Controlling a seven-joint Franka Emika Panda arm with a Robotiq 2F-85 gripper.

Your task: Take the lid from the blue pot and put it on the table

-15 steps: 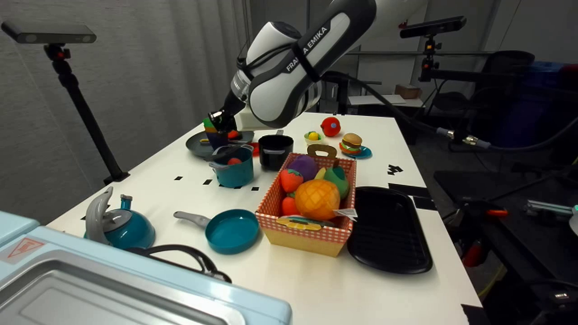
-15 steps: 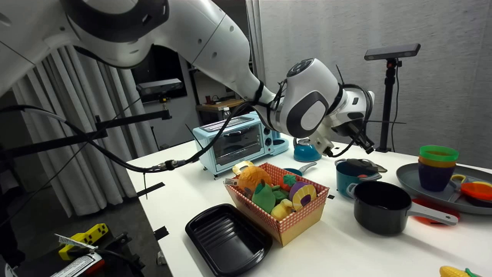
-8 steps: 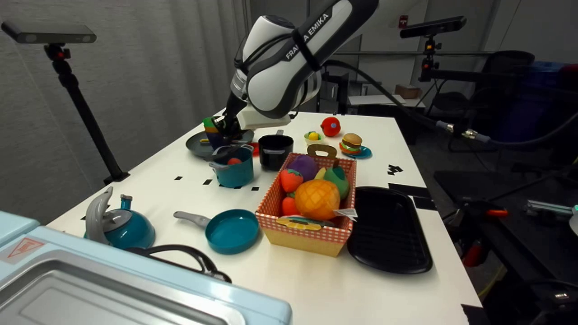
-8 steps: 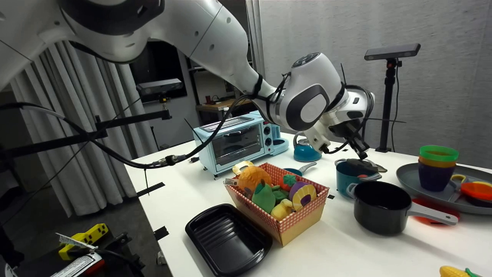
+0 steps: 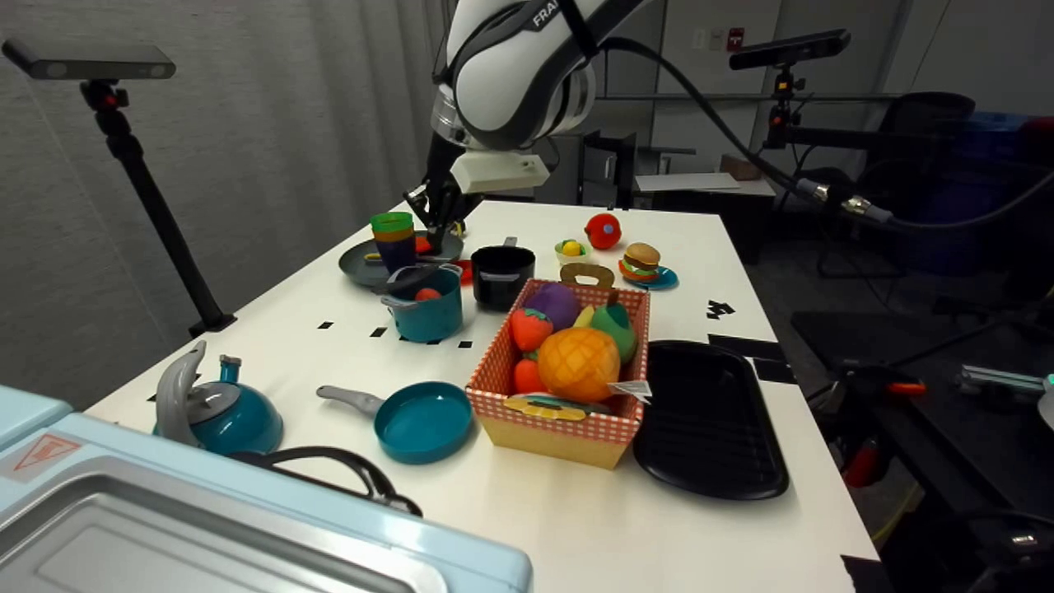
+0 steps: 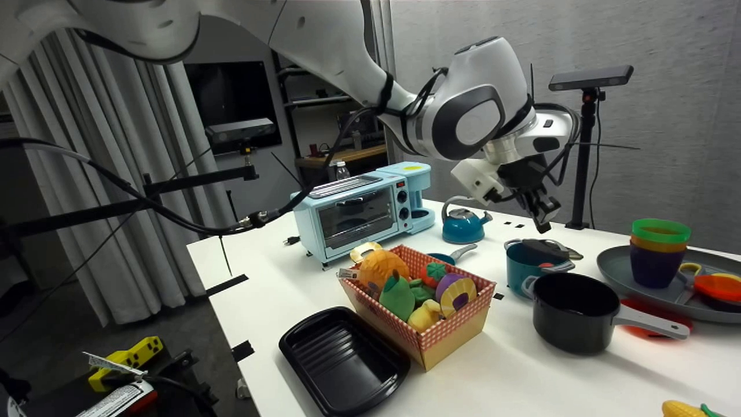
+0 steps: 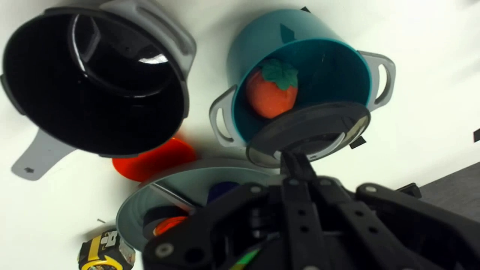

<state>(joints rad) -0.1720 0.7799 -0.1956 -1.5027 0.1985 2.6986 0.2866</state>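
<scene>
The blue pot (image 5: pixel 435 317) stands on the white table (image 6: pixel 492 370), also seen in an exterior view (image 6: pixel 521 269) and in the wrist view (image 7: pixel 247 52). A red play fruit with a green leaf lies in it. The greyish lid (image 7: pixel 300 123) leans tilted across one side of the pot's rim; it shows in both exterior views (image 5: pixel 412 278) (image 6: pixel 547 248). My gripper (image 6: pixel 544 225) is above the lid, apart from it, with a gap between. In the wrist view its fingertips (image 7: pixel 298 161) are together, with nothing held, and cover part of the lid.
A black saucepan (image 6: pixel 573 315) stands close beside the pot. A dark plate (image 6: pixel 619 269) with stacked cups (image 6: pixel 657 255) is behind. A fruit basket (image 5: pixel 560 436), black tray (image 5: pixel 708 420), blue pan (image 5: pixel 424 422), kettle (image 6: pixel 463 226) and toaster oven (image 6: pixel 365 211) stand around.
The arm has risen and the gripper has tipped more downward; its fingertips are a little higher above the lid than half a second ago. The pot and lid have not moved.
</scene>
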